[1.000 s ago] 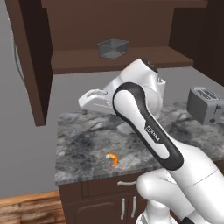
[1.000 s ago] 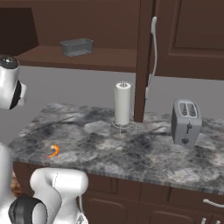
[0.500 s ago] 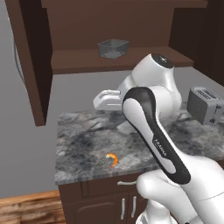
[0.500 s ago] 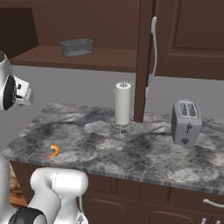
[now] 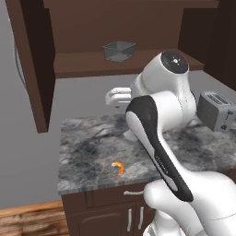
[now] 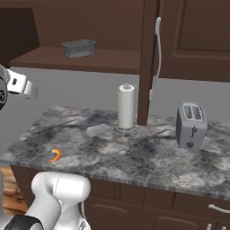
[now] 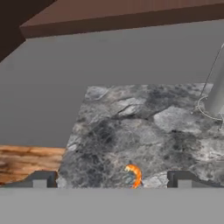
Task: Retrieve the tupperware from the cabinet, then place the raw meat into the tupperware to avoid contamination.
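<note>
Jaws of your gripper [image 7: 111, 180] stand wide and empty. Well above them, on the dark brown cabinet [image 5: 92, 64] shelf, sits the small grey tupperware tub [image 5: 119, 50]; it looks light, stiff, probably slick, so pinch across its rim.

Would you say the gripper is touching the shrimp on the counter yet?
Apart. In the hand view the open gripper hangs well above the grey counter, with the shrimp small and far below between its fingertips.
</note>
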Robot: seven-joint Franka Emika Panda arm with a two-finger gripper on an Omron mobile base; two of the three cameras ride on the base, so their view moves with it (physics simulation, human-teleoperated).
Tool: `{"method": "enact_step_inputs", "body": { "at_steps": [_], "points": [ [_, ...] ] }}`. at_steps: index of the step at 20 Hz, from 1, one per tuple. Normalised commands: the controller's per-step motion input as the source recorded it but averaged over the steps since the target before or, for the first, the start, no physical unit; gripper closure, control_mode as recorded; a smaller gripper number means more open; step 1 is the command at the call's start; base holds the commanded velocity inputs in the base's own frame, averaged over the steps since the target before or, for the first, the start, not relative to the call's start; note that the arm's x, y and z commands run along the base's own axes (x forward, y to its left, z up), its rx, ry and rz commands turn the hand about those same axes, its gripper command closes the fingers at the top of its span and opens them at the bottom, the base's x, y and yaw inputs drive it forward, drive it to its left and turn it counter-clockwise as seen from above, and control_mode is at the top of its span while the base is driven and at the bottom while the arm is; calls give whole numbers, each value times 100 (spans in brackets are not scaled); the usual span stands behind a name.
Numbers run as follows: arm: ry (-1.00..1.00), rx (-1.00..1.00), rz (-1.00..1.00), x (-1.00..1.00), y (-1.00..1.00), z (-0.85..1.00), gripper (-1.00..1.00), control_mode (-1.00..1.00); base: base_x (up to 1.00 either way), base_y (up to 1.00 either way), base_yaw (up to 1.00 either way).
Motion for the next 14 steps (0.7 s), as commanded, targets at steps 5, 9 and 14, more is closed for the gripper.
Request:
{"method": "enact_step_inputs", "body": {
  "at_steps": [5, 9, 14],
  "points": [
    [-20, 0, -13, 27, -24, 41, -100, -100, 0, 0, 0],
    [-9, 0, -9, 28, -20, 50, -100, -100, 0, 0, 0],
    [-4, 0, -8, 28, -18, 49, -100, -100, 0, 0, 0]
  ]
}}
